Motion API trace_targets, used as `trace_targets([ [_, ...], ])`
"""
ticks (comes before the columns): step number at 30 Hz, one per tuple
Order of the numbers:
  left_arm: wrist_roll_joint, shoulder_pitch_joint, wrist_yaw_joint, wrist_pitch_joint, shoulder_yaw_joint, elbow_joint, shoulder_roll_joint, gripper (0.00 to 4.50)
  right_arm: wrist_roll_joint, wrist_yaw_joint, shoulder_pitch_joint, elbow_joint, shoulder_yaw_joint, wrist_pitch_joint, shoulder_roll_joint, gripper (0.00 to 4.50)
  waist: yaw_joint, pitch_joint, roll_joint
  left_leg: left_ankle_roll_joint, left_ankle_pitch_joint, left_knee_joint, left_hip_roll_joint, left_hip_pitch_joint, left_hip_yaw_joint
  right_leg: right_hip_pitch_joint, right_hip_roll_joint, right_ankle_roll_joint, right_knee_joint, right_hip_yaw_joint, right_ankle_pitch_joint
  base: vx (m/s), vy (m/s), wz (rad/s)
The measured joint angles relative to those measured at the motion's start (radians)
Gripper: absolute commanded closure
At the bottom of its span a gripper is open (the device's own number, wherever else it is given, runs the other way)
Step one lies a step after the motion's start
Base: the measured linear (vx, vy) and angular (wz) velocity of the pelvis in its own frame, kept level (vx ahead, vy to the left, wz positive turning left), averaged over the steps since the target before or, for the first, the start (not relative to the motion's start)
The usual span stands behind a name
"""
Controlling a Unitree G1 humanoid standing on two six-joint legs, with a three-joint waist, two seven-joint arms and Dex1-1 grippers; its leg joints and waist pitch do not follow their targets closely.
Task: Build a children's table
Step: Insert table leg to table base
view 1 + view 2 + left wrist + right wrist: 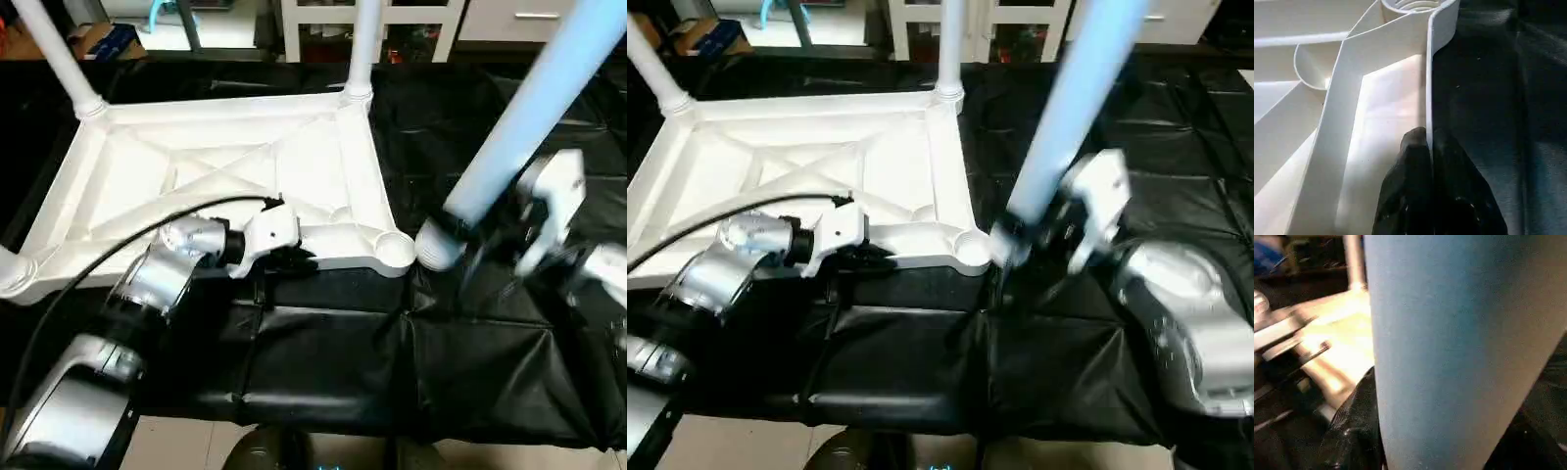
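Note:
The children's table top (225,162) lies underside up on a black cloth, its X ribs showing. Legs stand in the far-left socket (59,59) and the far-right socket (364,44), and another leg's base (10,269) shows at the near-left corner. The near-right socket (395,247) is empty. My left gripper (290,259) is shut on the top's near rim; in the left wrist view its fingers (1415,161) pinch the thin rim wall (1429,73). My right gripper (475,233) is shut on a fourth leg (534,108), which tilts with its lower end (436,245) just right of the empty socket.
The black cloth (323,362) covers the work surface and ends at a front edge above pale floor (176,446). A black cable (88,269) arcs over my left forearm. White furniture (421,24) and a cardboard box (103,39) stand behind.

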Motion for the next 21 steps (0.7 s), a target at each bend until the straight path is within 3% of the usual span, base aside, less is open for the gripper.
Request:
trace_targets([
  [2, 0.008, 0.027, 0.013, 0.016, -0.001, -0.047, 0.010, 4.42, 0.064, -0.022, -0.019, 0.024, -0.036, 0.044, 0.036, 2.64, -0.002, -0.001, -0.001, 0.000, 0.000, 0.000, 0.000, 0.001, 0.000, 0.000, 0.000, 0.000, 0.000, 0.000, 0.000, 0.000, 0.000, 0.00],
  [4, 0.018, 0.069, 0.029, 0.064, -0.001, -0.125, 0.026, 4.42, 0.188, -0.025, -0.049, 0.066, -0.080, 0.137, 0.065, 2.64, -0.007, -0.001, -0.002, 0.000, 0.000, -0.001, 0.000, 0.001, 0.000, 0.000, 0.000, 0.000, 0.000, 0.000, 0.000, 0.000, 0.000, 0.00],
  [10, 0.017, 0.138, 0.037, 0.165, 0.003, -0.272, 0.047, 4.42, 0.366, 0.007, -0.086, 0.147, -0.141, 0.302, 0.045, 2.64, -0.006, 0.000, -0.009, -0.001, 0.000, -0.003, 0.000, 0.002, 0.000, -0.001, 0.001, 0.001, 0.000, 0.000, -0.001, 0.000, 0.000, 0.00],
  [21, 0.018, 0.205, 0.058, 0.240, 0.008, -0.415, 0.073, 4.42, 0.442, 0.017, -0.173, 0.221, -0.162, 0.435, -0.010, 2.64, -0.013, 0.002, -0.039, -0.002, 0.001, -0.012, 0.000, 0.002, 0.004, -0.004, 0.001, 0.003, -0.006, 0.002, -0.002, 0.000, 0.000, 0.00],
])
